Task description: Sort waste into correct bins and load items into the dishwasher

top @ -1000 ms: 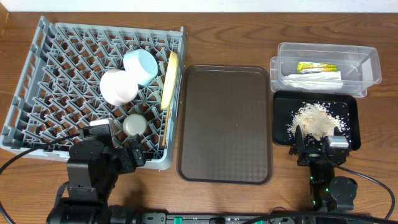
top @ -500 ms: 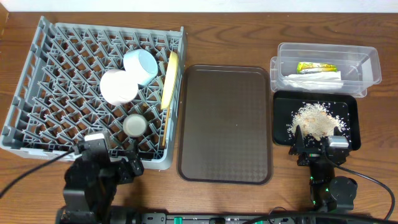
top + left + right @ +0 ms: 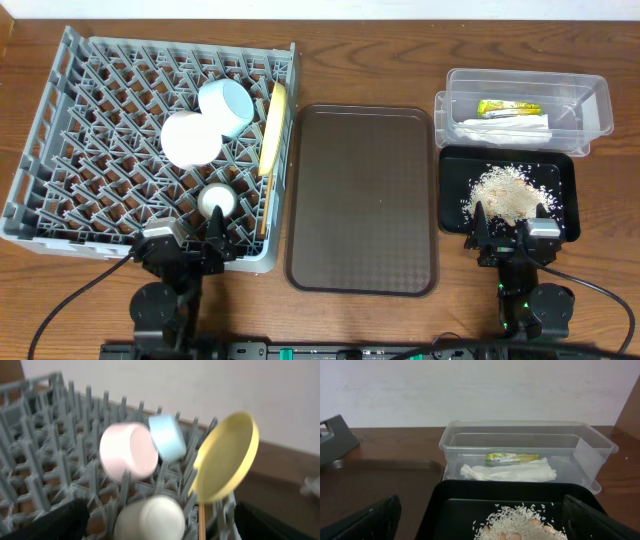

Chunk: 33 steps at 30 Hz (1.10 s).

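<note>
Left gripper (image 3: 186, 242) farther back

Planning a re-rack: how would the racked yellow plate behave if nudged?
The yellow plate looks rigid, so probably no flex. It stands on edge among the rack pegs, so a sideways nudge would likely tip it. Its smooth face may slip.

The dish rack (image 3: 60, 150) is set at the left of the table (image 3: 400, 60), with the serving tray (image 3: 363, 200) just to its right. At far right the tub (image 3: 595, 105) is placed behind the shallow tray (image 3: 565, 175), the two touching. The wrapper (image 3: 508, 108) is lodged in the tub behind the napkin (image 3: 505, 130). The rice scraps (image 3: 503, 193) are heaped in the shallow tray. In the rack, the plate (image 3: 273, 128) is stood on edge along the right side. The farther bowl (image 3: 226, 106) and nearer bowl (image 3: 191, 139) are touching at its left, and the cup (image 3: 215, 201) is in front of them.
</note>
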Available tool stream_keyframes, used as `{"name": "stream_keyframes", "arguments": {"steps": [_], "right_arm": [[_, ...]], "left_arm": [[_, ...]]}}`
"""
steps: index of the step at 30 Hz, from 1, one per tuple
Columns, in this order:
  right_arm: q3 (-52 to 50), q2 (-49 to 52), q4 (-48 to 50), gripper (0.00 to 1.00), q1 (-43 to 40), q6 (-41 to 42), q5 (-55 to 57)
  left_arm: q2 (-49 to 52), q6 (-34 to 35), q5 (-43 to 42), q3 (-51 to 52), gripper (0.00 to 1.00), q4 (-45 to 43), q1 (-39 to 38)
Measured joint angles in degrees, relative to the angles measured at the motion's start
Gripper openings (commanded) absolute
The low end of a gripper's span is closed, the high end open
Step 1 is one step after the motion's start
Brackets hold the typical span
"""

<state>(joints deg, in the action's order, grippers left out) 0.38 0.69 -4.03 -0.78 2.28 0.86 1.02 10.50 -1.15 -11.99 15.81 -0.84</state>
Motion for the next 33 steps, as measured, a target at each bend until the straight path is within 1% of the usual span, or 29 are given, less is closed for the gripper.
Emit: {"name": "stream_keyframes", "arguments": {"steps": [6, 10, 14, 18, 20, 33], "right_arm": [[0.0, 0.0, 0.0, 0.99, 0.0, 0.0, 0.0], [0.0, 0.0, 0.0, 0.99, 0.0, 0.0, 0.0], [0.0, 0.0, 0.0, 0.99, 0.0, 0.0, 0.0], [0.0, 0.02, 0.07, 0.99, 0.0, 0.0, 0.02], [0.0, -0.02, 0.02, 0.99, 0.0, 0.0, 0.0], [0.0, 0.0, 0.0, 0.99, 0.0, 0.0, 0.0]], "left_arm": [[-0.42, -0.15, -0.2, 7.54, 0.96, -14.4, 0.0], [-0.44, -2.73, -1.33, 10.88, 0.96, -21.73, 0.0], [-0.44, -6.16, -1.95, 11.45, 0.96, -20.98, 0.0], [-0.39, -8.41, -2.21, 11.5, 0.96, -15.32, 0.0], [-0.39, -9.07, -2.14, 11.3, 0.96, -14.73, 0.0], [-0.42, -9.51, -2.12, 11.26, 0.96, -14.64, 0.04]]}}
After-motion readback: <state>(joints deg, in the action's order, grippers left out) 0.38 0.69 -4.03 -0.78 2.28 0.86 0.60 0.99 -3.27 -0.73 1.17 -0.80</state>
